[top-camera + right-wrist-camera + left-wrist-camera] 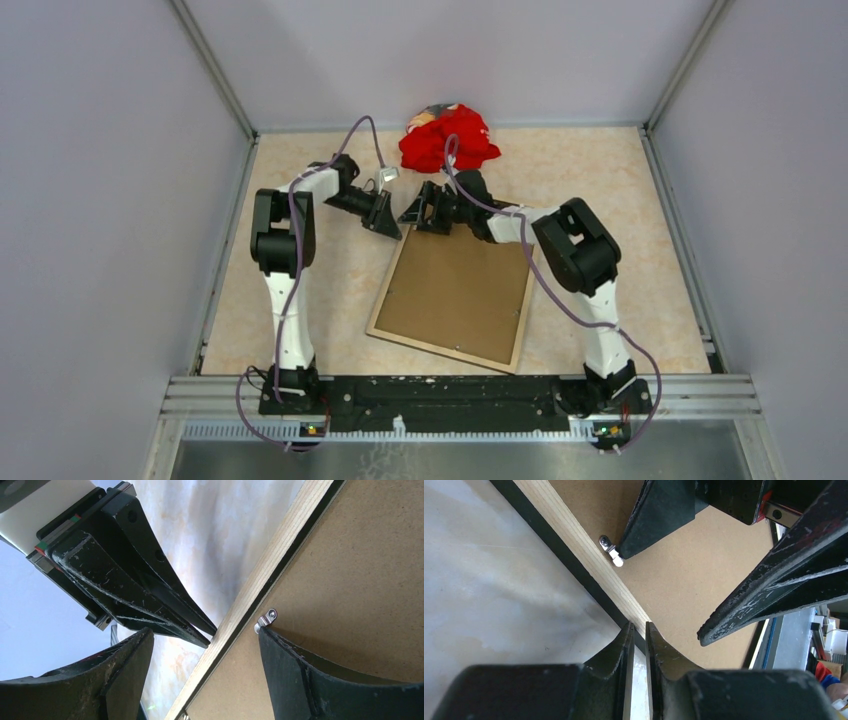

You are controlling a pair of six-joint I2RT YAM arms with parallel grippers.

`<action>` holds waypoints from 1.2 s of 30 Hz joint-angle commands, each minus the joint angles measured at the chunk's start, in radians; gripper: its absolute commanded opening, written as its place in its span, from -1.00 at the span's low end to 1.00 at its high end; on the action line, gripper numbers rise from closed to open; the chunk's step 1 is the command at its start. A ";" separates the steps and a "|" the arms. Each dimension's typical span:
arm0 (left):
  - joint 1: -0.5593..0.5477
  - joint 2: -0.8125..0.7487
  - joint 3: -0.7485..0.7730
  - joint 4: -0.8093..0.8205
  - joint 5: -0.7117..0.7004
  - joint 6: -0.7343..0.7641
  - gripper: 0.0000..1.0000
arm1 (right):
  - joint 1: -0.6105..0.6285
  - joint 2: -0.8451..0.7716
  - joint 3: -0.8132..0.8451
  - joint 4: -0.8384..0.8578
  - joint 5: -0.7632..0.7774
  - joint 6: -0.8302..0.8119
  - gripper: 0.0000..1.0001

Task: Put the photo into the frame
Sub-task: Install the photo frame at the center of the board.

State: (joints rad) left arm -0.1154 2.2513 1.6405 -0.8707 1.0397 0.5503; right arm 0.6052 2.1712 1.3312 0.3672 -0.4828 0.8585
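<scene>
Bright, even overhead light fills the top view, leaving soft shadows on the tabletop (620,200). In the wrist views the left pincer (639,627) and right pincer (205,632) blur slightly up close.

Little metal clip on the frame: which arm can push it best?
Right, probably. The right tool is open, one fingertip right at the clip; the left tool is shut, out at the frame's edge.

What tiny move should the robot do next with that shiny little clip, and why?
Probably nudge the right gripper sideways so its fingertip swivels the metal clip. That fingertip sits right against the clip on the brown backing board, beside the pale wooden edge of the frame; which way it should turn, I cannot tell.
</scene>
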 commanded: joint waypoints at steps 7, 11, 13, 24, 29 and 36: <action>-0.020 -0.002 -0.032 0.014 0.013 0.015 -0.60 | 0.011 0.042 0.039 0.013 0.013 0.032 0.54; -0.020 -0.004 -0.034 0.013 0.013 0.018 -0.60 | 0.010 0.049 0.033 0.039 0.015 0.057 0.53; -0.020 -0.004 -0.035 0.012 0.014 0.018 -0.60 | 0.011 0.050 0.029 0.045 0.019 0.064 0.53; -0.020 -0.009 -0.044 0.006 0.013 0.031 -0.60 | 0.018 0.055 0.023 0.078 0.030 0.096 0.53; -0.020 -0.016 -0.043 -0.002 0.008 0.040 -0.61 | 0.019 0.040 0.008 0.097 0.021 0.105 0.53; -0.005 -0.058 -0.041 -0.071 -0.052 0.112 -0.59 | -0.026 -0.175 -0.090 0.070 0.010 0.085 0.65</action>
State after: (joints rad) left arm -0.1127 2.2505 1.6222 -0.8684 1.0348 0.5819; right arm 0.6079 2.1765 1.3052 0.4450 -0.4789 0.9718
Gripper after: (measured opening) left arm 0.202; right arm 0.800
